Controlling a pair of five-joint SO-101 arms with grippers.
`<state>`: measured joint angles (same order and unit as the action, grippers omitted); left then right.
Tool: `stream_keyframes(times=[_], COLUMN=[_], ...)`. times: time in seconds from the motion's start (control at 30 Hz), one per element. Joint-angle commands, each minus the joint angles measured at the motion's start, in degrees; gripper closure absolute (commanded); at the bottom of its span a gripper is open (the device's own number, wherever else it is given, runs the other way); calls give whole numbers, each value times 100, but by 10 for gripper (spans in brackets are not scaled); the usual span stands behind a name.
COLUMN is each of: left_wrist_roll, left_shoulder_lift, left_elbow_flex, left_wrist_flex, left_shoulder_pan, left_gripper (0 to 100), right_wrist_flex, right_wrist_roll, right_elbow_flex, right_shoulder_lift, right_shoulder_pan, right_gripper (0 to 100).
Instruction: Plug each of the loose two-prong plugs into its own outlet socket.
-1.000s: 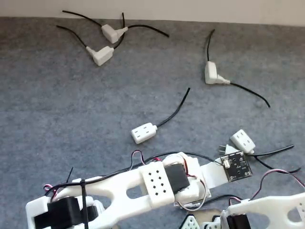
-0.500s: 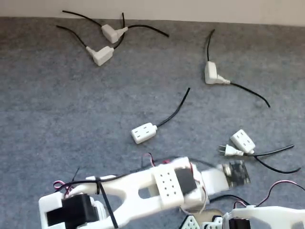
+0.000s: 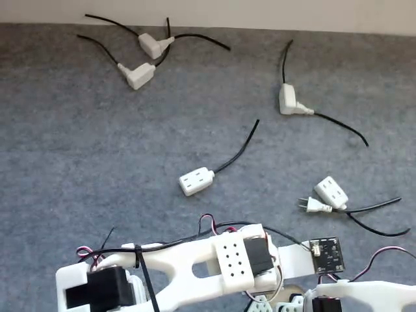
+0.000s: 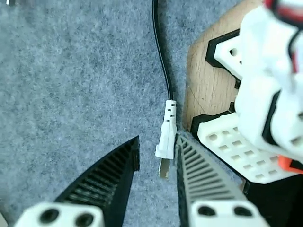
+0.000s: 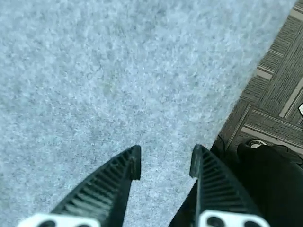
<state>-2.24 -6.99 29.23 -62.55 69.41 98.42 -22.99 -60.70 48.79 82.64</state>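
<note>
Two-prong plug loose, just beside outlet socket; left tool & right tool both apart.

Your high camera looks steeply down from above onto the grey felt-covered tabletop, taking in most of it. Your left wrist camera sits close over the felt, facing down between its black ribbed fingers. Your right wrist camera does likewise past its matching fingers at the felt's edge, catching grey carpet-tiled floor. All three views share the felt.

Left pincer parted; right pincer parted likewise.
</note>
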Motion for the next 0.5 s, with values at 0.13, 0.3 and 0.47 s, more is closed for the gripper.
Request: stream_keyframes(times=[0.13, 0.3, 0.47], left_wrist_roll=[-26, -26, -26], left_shoulder_lift=[-22, -22, -22], left_elbow_flex=[48, 224, 453], left_wrist_flex=[9, 290, 651], left_shoulder_pan=[66, 75, 75], left_gripper=[870, 870, 870], right_wrist_flex=[110, -154, -163], right_wrist_roll=[-88, -53, -70], right_elbow_flex=[-268, -268, -224], right_shoulder_lift=[-145, -136, -136], right_shoulder_pan=[-57, 84, 92], right_gripper=[815, 815, 815])
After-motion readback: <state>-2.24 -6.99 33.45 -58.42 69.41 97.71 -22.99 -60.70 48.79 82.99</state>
